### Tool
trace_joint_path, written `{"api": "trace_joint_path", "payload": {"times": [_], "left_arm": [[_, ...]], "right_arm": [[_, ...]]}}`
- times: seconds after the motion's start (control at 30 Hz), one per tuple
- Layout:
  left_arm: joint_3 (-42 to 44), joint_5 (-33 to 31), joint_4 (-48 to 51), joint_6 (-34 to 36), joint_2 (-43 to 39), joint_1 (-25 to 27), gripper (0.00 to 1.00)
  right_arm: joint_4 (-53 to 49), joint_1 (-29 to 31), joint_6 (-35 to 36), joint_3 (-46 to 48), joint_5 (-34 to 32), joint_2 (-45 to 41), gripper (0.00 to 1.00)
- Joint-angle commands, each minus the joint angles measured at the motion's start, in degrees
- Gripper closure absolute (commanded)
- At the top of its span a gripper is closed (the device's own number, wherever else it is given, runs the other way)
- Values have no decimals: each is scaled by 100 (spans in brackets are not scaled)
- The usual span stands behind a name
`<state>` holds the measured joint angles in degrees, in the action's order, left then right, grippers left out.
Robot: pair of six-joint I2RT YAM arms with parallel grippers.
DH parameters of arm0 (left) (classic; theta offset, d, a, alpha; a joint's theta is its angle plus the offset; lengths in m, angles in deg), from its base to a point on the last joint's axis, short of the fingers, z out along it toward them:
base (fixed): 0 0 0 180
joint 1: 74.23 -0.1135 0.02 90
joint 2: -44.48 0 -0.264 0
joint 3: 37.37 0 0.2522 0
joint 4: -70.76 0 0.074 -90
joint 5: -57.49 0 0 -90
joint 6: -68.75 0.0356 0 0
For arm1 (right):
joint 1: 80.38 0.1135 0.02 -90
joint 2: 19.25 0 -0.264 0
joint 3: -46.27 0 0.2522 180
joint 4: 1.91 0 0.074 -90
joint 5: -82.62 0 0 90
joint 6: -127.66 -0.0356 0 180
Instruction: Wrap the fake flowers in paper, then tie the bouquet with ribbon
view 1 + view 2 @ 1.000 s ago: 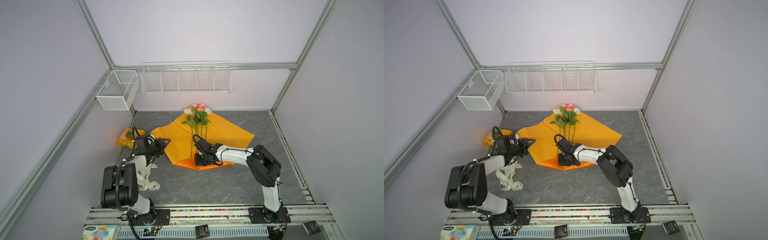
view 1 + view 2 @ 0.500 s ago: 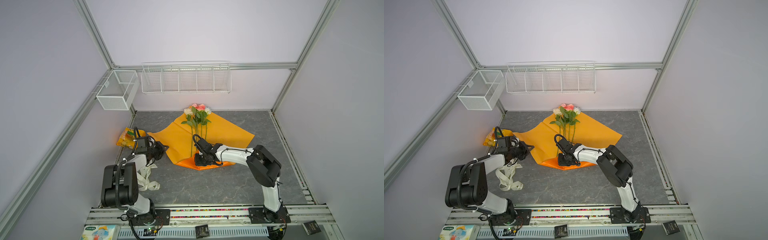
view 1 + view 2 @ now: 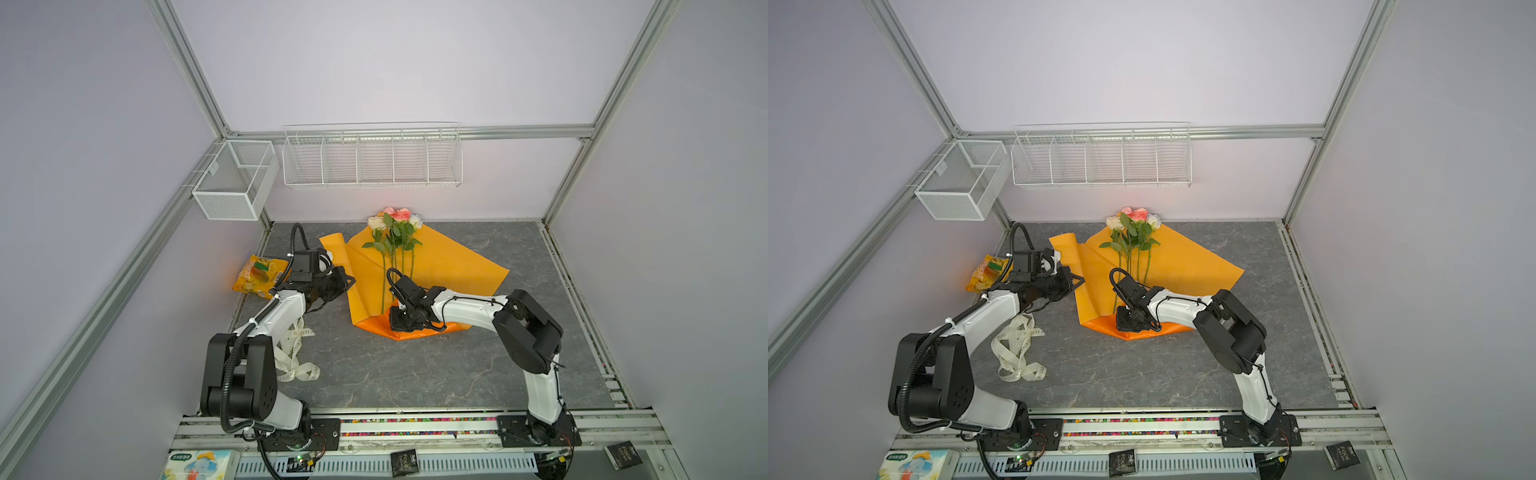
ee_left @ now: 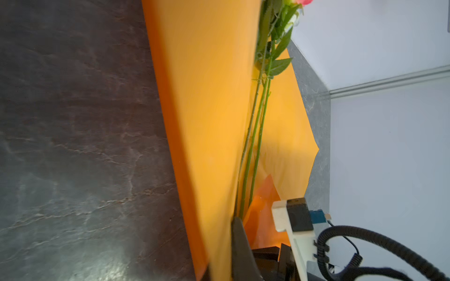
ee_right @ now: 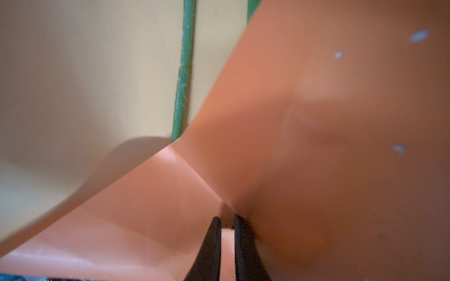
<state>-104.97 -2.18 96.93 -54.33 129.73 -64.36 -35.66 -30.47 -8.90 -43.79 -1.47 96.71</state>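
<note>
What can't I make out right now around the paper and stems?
Bouquet stem ends: both top views, behind the right tool; right wrist view, under the orange paper.
Left tool's grip: left wrist view, the paper covers one side.
Blooms: left wrist view, cut off by the frame edge.
Ribbon print: top views, too small to read.

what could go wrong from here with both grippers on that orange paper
1. The left gripper and right gripper both pinch the orange paper. Pulling against each other might tear it or slip it from the fingers.
2. The bouquet of fake flowers lies loose on the sheet, so folding the lifted flap over could roll the stems out of line.
3. The ribbon lies tangled beside the left arm and may snag.
</note>
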Motion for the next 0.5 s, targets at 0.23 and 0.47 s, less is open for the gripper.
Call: {"api": "trace_joint_path", "payload": {"times": [0.23,0.47], "left_arm": [[-1343,-536,1143,294,709,985,100],[-1870,-643,1971,578,1442,1328,100]], "right_arm": [[706,-115,-396,569,173,158,84],[771,-189,-388,602,248,20,84]]}}
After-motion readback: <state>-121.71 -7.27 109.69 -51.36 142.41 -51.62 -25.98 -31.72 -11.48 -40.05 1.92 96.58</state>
